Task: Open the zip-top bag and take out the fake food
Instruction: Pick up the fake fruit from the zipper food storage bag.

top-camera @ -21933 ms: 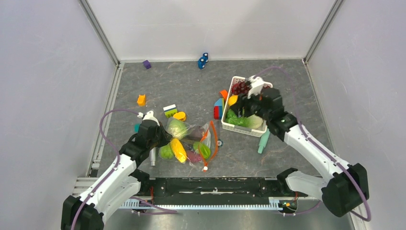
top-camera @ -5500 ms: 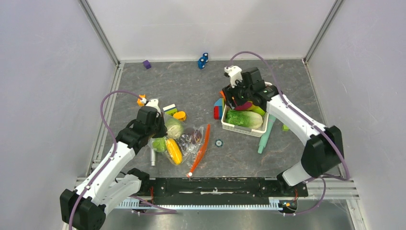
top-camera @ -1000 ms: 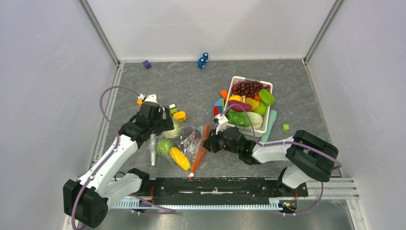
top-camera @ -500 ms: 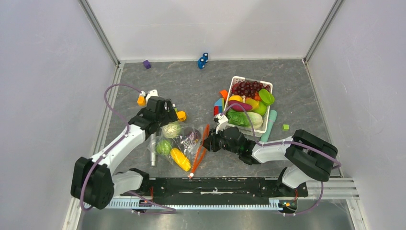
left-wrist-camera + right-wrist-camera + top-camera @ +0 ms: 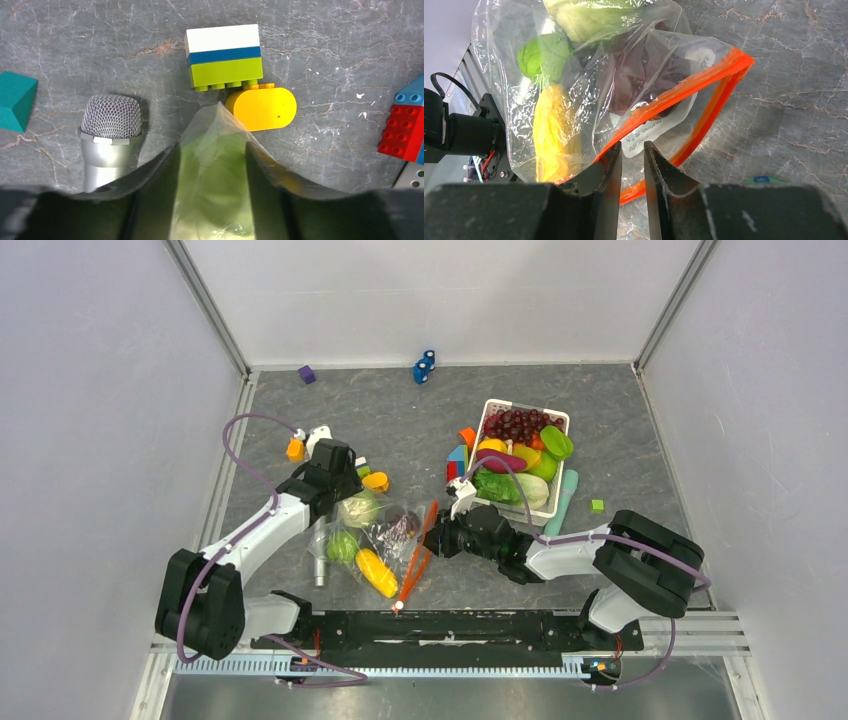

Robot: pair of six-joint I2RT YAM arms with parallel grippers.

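Zip-top bag (image 5: pixel 589 75), crinkly film: right tool (image 5: pixel 631 150) pinches it; left tool (image 5: pixel 210 150), cannot tell.

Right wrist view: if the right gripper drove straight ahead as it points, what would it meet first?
The zip-top bag: its orange zipper strip sits right at the tips of the right gripper. Behind it, probably the dark purple eggplant inside, though depth is unclear.

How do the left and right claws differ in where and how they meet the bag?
The left claw straddles the zip-top bag's closed end, over the cabbage; the right claw sits at its orange zipper strip. Left fingers stand wide apart, right fingers nearly together. Both have bag plastic between their fingers.
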